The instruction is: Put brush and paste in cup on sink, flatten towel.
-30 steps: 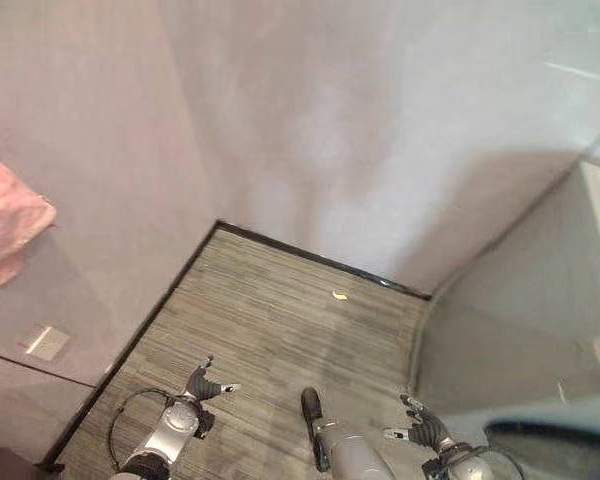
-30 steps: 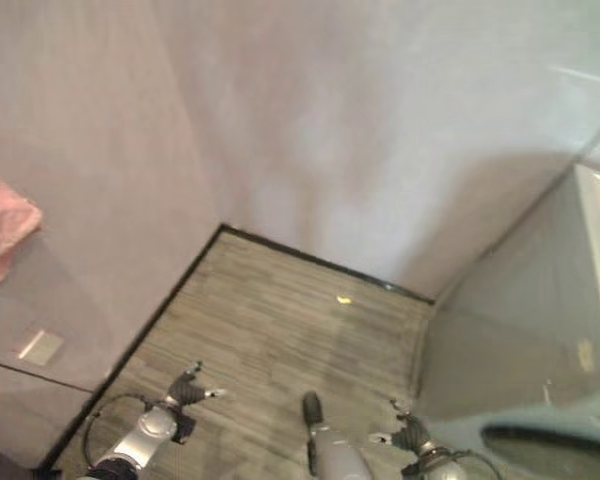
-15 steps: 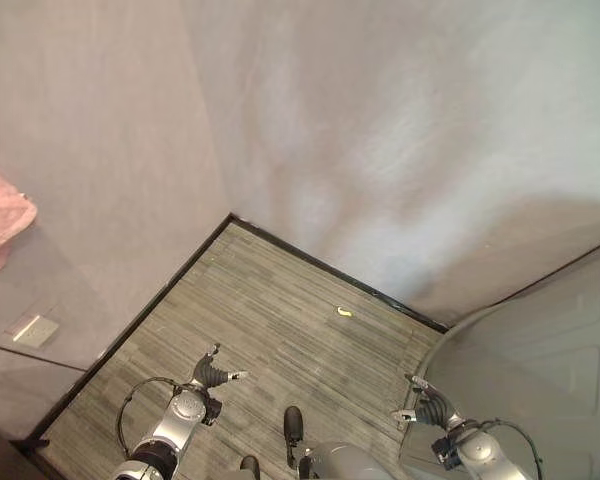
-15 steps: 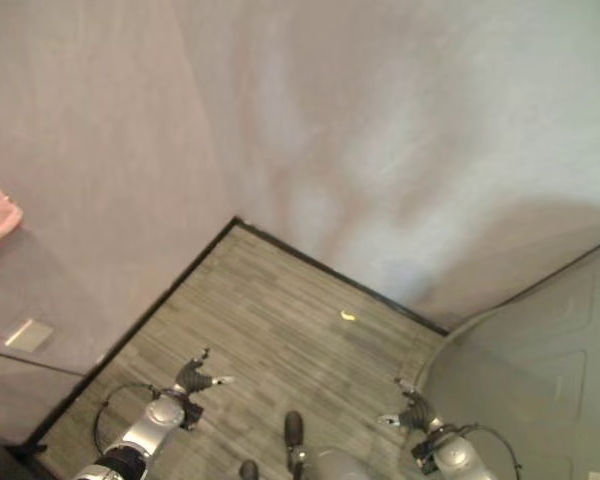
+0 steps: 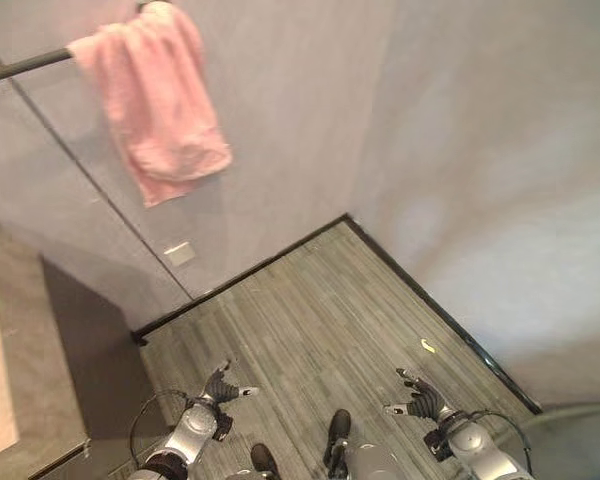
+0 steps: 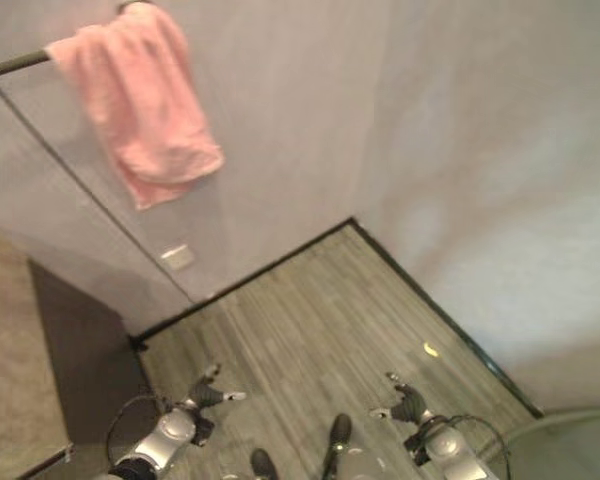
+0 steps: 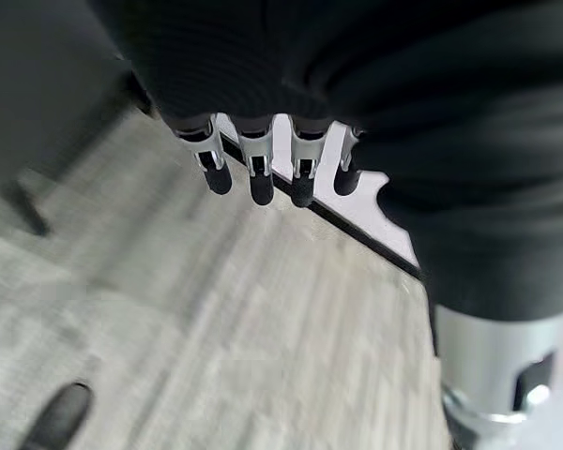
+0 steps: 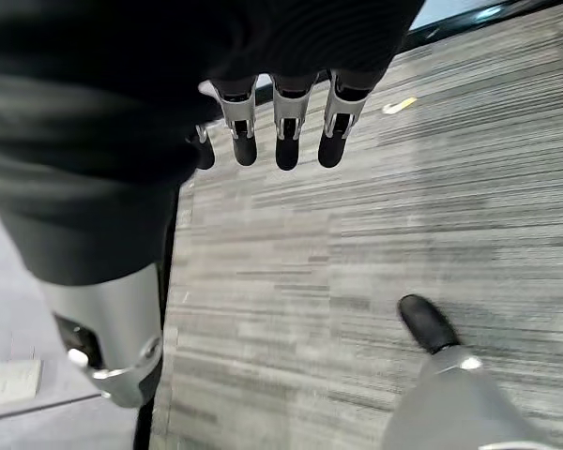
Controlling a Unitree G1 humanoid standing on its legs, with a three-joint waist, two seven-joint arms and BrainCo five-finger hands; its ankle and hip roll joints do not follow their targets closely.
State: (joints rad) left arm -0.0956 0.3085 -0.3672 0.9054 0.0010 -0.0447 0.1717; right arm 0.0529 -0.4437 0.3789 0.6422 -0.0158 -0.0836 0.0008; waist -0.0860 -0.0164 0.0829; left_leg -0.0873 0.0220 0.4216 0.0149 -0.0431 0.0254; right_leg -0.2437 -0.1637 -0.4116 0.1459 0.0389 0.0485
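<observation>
A pink towel (image 5: pixel 155 100) hangs bunched over a dark rail (image 5: pixel 20 66) on the wall at the upper left. My left hand (image 5: pixel 223 385) hangs low over the wood-pattern floor, its fingers (image 7: pixel 253 178) straight and holding nothing. My right hand (image 5: pixel 420 398) hangs low on the other side, its fingers (image 8: pixel 281 141) also straight and empty. Both hands are far below the towel and well apart from it.
A grey counter (image 5: pixel 20 380) runs along the left edge, with a dark cabinet side beneath it. A white wall socket (image 5: pixel 179 253) sits under the towel. A small yellow scrap (image 5: pixel 427 346) lies on the floor near the right wall's black skirting.
The camera has swung left: the towel and its rail now show high in the picture and the counter has come in at the left. Both hands still hang open.
</observation>
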